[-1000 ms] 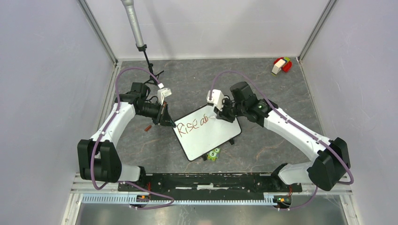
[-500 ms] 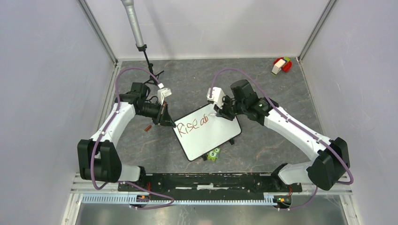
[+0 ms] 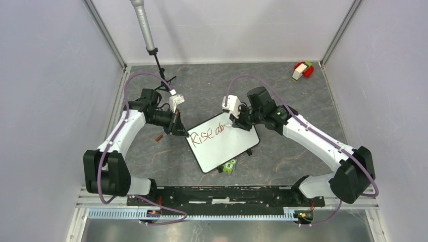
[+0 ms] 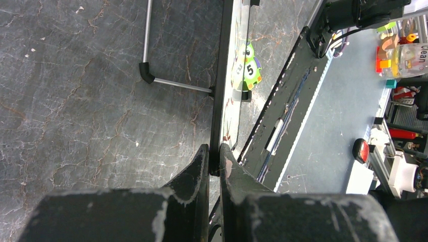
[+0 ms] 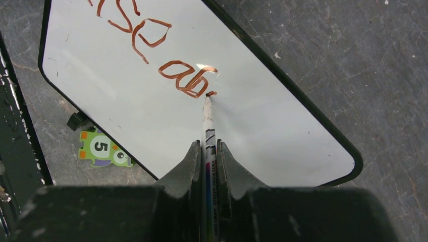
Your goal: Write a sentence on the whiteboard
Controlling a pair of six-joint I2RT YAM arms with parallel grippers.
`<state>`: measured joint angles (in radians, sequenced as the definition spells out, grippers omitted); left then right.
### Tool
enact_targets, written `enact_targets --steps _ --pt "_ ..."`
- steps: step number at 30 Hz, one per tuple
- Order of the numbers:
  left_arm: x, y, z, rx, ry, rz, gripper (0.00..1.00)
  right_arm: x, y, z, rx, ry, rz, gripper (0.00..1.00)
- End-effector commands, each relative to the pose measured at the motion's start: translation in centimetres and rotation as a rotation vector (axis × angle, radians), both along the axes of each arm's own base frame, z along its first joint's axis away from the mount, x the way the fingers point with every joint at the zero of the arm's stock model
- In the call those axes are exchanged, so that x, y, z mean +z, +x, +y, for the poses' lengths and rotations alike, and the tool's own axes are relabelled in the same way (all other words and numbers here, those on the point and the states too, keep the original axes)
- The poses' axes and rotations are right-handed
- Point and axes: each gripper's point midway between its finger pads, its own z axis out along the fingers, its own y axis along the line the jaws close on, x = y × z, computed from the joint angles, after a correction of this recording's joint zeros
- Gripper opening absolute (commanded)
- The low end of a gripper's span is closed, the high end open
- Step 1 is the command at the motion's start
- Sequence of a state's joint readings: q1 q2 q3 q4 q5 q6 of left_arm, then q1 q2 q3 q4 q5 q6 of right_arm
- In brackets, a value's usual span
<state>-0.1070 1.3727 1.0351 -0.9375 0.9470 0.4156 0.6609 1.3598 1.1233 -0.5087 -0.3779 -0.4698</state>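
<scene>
Where the black base rail point(image 3: 227, 194) crosses the near edge, you see a green number tile point(image 3: 229, 166) just beyond it, by the middle of the near long edge of the whiteboard point(image 3: 222, 151). The board lies rotated on the grey table point(image 3: 298, 161), one corner toward you and one away. Its near half is blank white. "RISE ab" runs in red-brown along the far-left edge.

At the left corner, your left gripper point(image 4: 214, 151) is pinched tight on the thin black frame, with the board edge-on between the fingers point(image 4: 197, 169). A small red piece point(image 3: 158, 136) lies on the table just left of that gripper.

Your right gripper point(image 5: 207, 146) is clamped on the marker point(image 5: 207, 126). Its tip touches the board at a short stroke just right of the "b". Unwritten surface runs from the tip toward the right corner, and the black frame is close on the far side.

Past the board, the table is bare stone. A red and white block point(image 3: 303, 70) sits in the far right corner, and a grey pole point(image 3: 143, 25) leans in at far left.
</scene>
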Motion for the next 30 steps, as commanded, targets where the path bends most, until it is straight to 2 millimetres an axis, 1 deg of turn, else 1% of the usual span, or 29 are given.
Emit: enact_targets --steps 1,4,9,16,24,27,30 --pt "0.4 0.5 0.0 -0.007 0.015 -0.032 0.02 -0.5 -0.4 -0.4 0.012 -0.009 -0.018 0.0" --pt "0.4 0.5 0.0 -0.008 0.014 -0.032 0.02 -0.7 -0.7 -0.9 0.012 -0.021 -0.025 0.0" --pt "0.4 0.5 0.0 -0.007 0.014 -0.029 0.02 -0.6 -0.1 -1.7 -0.016 -0.052 -0.058 0.0" --pt "0.3 0.5 0.0 -0.008 0.015 -0.03 0.03 0.9 1.5 -2.2 -0.062 -0.059 -0.107 0.0" --pt "0.4 0.6 -0.1 -0.007 0.013 -0.032 0.03 2.4 2.4 -1.1 -0.057 -0.02 -0.122 0.0" --pt "0.4 0.6 -0.1 -0.008 0.013 -0.03 0.02 2.7 2.4 -0.6 -0.048 -0.005 -0.114 0.0" --pt "0.3 0.6 -0.1 -0.008 0.014 -0.029 0.03 2.4 2.3 -0.2 -0.036 0.001 -0.095 0.0"
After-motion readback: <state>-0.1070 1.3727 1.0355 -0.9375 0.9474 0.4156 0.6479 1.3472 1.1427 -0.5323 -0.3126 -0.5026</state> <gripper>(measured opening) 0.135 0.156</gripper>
